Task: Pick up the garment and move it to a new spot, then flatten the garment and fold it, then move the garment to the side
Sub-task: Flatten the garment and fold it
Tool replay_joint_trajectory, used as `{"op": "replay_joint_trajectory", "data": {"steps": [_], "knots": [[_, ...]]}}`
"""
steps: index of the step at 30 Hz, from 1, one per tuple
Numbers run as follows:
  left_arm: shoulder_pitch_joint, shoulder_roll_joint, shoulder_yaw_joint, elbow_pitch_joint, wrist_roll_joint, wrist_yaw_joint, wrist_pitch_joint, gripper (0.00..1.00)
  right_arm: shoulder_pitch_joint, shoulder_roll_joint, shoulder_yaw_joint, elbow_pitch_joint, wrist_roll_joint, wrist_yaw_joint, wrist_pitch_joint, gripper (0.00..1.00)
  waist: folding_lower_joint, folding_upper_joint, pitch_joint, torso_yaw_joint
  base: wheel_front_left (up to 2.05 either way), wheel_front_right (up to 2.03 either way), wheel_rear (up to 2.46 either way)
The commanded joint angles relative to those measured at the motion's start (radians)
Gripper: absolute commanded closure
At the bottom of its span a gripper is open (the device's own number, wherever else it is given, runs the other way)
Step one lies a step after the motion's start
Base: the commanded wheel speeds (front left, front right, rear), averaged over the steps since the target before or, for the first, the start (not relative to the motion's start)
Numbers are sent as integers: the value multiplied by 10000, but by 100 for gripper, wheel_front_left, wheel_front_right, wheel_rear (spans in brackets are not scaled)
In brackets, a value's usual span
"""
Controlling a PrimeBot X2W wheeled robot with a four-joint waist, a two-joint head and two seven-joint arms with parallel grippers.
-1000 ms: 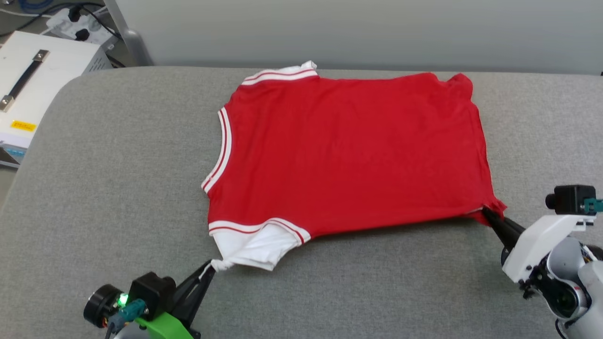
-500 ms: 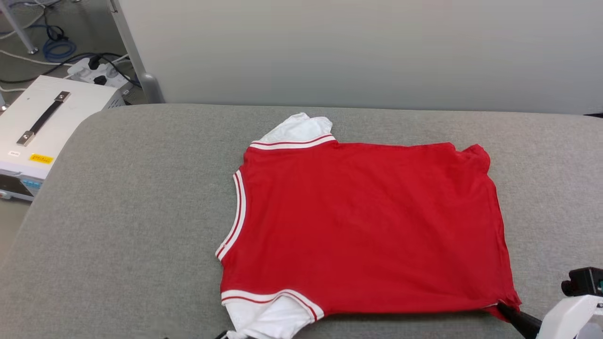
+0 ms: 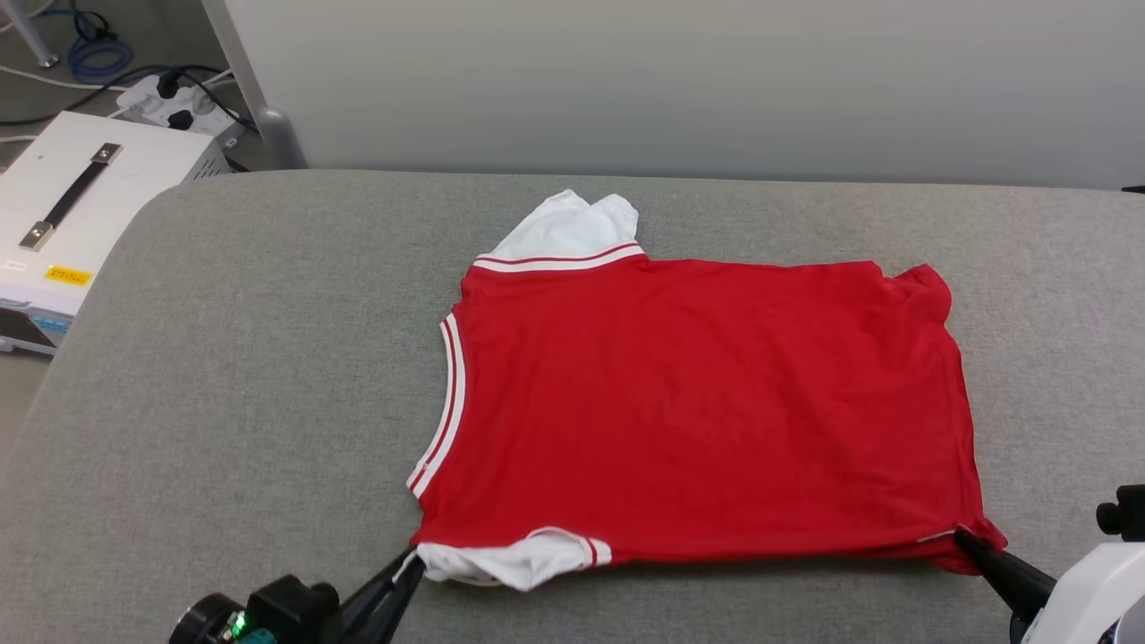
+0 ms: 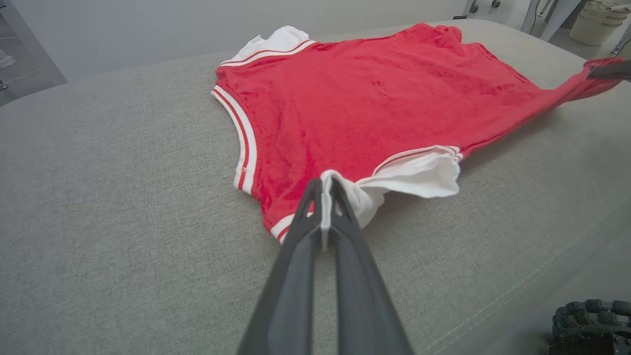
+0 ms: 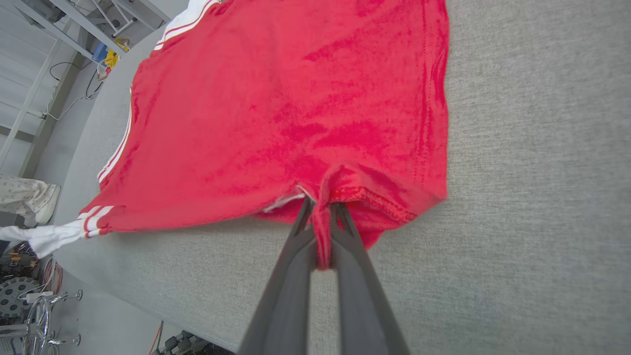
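The garment (image 3: pixel 698 411) lies spread, plain side up, on the grey cushion (image 3: pixel 224 402). The left gripper (image 3: pixel 411 565) pinches the near white sleeve (image 3: pixel 510 565), and the right gripper (image 3: pixel 964 537) pinches the near hem corner (image 3: pixel 989 544). Even, low, outward tension should flatten it without bunching.

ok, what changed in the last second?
The garment has been dragged toward the robot, away from the table's far edge; the far sleeve shows more white, the near sleeve looks thinner. The head camera shifted too. Unchanged: left gripper shut on the near sleeve, right gripper on the hem corner.
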State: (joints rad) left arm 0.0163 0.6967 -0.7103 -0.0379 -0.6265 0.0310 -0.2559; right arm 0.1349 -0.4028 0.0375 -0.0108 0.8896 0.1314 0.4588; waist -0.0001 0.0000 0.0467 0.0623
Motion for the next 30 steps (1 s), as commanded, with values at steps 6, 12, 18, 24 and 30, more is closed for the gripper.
{"op": "replay_joint_trajectory", "data": {"steps": [6, 12, 18, 24, 30], "knots": [[-1113, -662, 668, 511, -161, -84, -55, 100, -680, 334, -389, -283, -437, -7, 128, 100, 1, 0, 512, -4, 0, 0, 0], [-1990, -1228, 1117, 1424, -134, -214, -57, 100, -1529, 519, -350, 17, -971, -7, 236, 100, 1, 0, 992, -65, 0, 0, 0], [-2867, -1658, 1188, 2443, 89, -568, -58, 100, -2441, 697, -282, 575, -1410, -7, 275, 100, 1, 0, 1465, -109, 0, 0, 0], [-3656, -1971, 994, 3609, 375, -907, -58, 100, -3054, 719, -86, 1144, -1967, -7, 137, 100, 1, 0, 1811, -137, 0, 0, 0], [-4237, -2318, 908, 4586, 560, -1175, -58, 100, -3391, 871, -101, 1631, -2217, -7, -182, 100, 1, 0, 2000, -167, 0, 0, 0]]}}
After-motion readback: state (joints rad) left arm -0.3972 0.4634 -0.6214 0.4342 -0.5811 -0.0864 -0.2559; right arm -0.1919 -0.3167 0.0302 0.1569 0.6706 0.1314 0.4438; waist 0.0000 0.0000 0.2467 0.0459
